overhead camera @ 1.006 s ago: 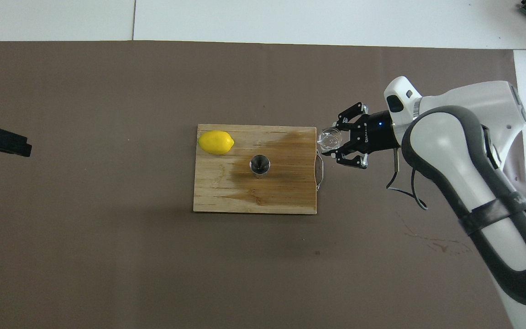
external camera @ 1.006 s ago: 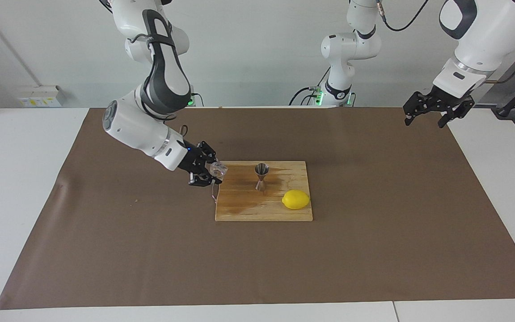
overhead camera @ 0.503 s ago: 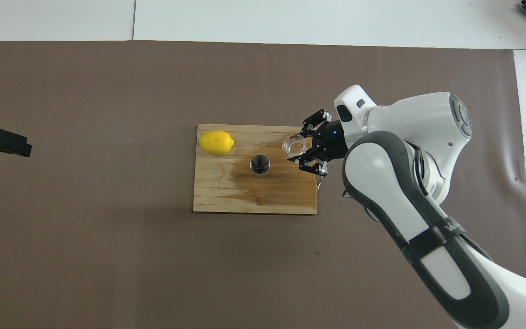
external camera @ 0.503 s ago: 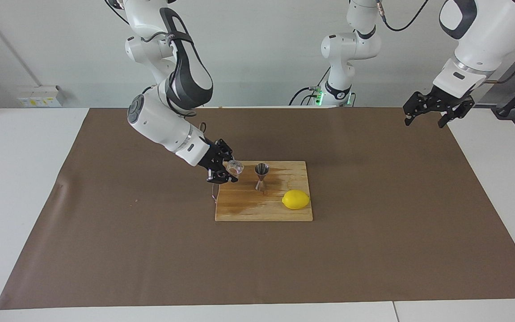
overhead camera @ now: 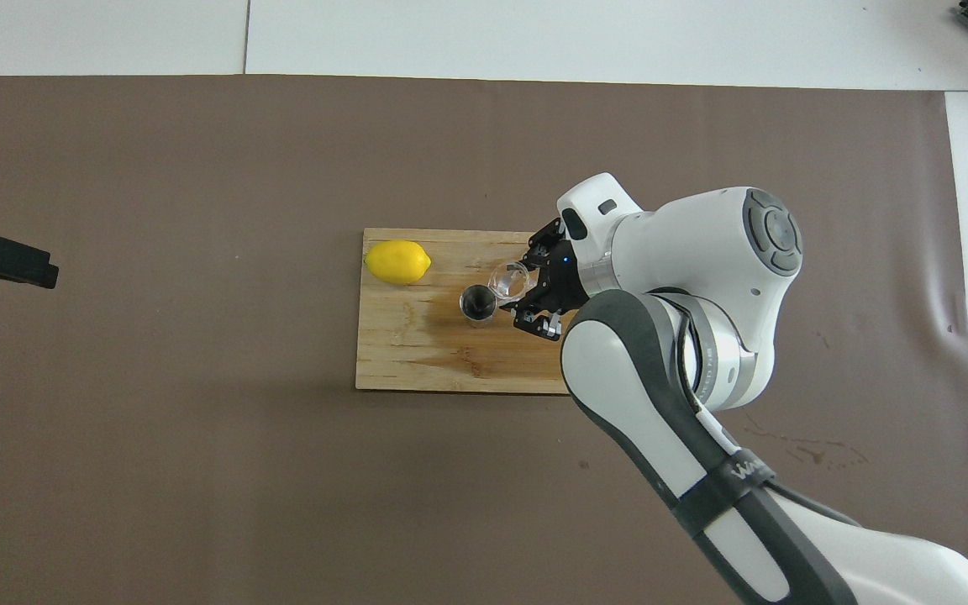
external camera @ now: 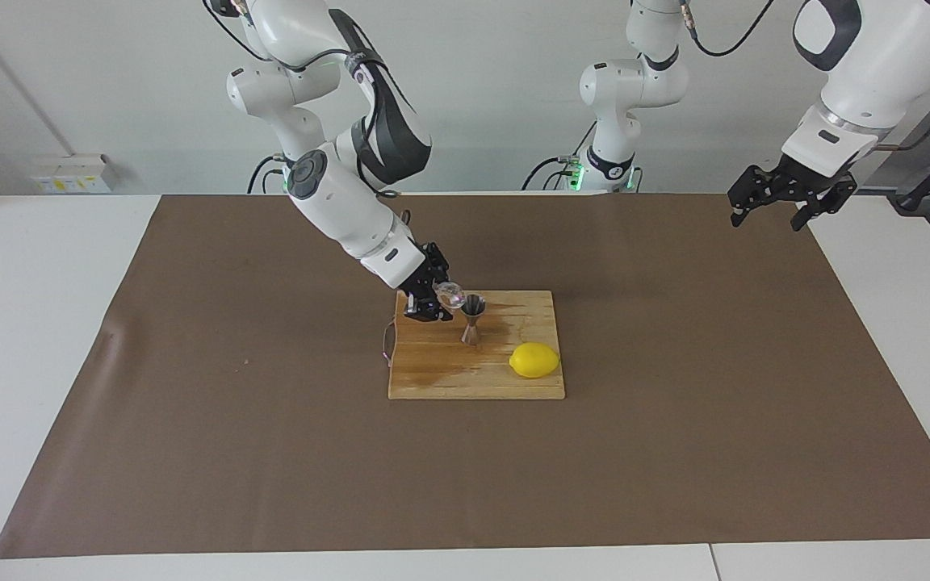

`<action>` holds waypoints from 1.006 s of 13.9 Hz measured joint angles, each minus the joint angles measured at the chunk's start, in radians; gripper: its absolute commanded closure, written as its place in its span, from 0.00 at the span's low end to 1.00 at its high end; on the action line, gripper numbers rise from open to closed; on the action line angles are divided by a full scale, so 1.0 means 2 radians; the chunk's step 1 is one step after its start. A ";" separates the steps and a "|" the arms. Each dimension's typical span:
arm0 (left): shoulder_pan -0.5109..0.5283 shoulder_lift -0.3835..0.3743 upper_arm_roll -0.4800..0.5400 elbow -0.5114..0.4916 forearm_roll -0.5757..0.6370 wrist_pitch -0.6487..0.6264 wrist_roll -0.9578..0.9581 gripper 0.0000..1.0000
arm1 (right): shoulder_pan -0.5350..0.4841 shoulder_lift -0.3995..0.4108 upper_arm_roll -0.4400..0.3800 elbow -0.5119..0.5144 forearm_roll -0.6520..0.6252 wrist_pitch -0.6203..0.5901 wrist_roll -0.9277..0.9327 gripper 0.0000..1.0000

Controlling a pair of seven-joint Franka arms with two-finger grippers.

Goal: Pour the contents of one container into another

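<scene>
The tiny clear glass cup (external camera: 450, 297) (overhead camera: 511, 280) hangs in the air over the wooden board, with my right gripper (external camera: 442, 300) (overhead camera: 526, 290) shut on it. It is right beside the top rim of the silvery hourglass jigger (external camera: 472, 319) (overhead camera: 477, 303), on the side toward the right arm's end, and looks tipped toward it. The jigger stands upright on the board. My left gripper (external camera: 766, 219) (overhead camera: 30, 267) waits open and holds nothing, high over the mat's edge at the left arm's end.
The wooden cutting board (external camera: 473, 379) (overhead camera: 417, 353) lies mid-table on a brown mat and has a dark wet stain around the jigger. A yellow lemon (external camera: 534, 360) (overhead camera: 398, 261) rests on the board's corner toward the left arm's end. A third robot (external camera: 626, 97) stands at the back.
My right arm has carried the glass cup from beside the board's edge in over the board, up to the jigger's rim. The left arm has not moved.
</scene>
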 measured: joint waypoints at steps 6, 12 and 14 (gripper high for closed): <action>0.000 0.000 0.000 0.000 0.000 0.000 0.000 0.00 | 0.020 0.000 0.000 0.006 -0.066 0.000 0.076 0.83; 0.000 0.000 0.000 0.000 0.000 0.000 0.000 0.00 | 0.027 0.000 0.000 0.018 -0.116 -0.019 0.133 0.87; 0.000 0.000 0.000 0.000 0.000 0.000 0.000 0.00 | 0.032 0.000 0.000 0.026 -0.130 -0.027 0.158 0.88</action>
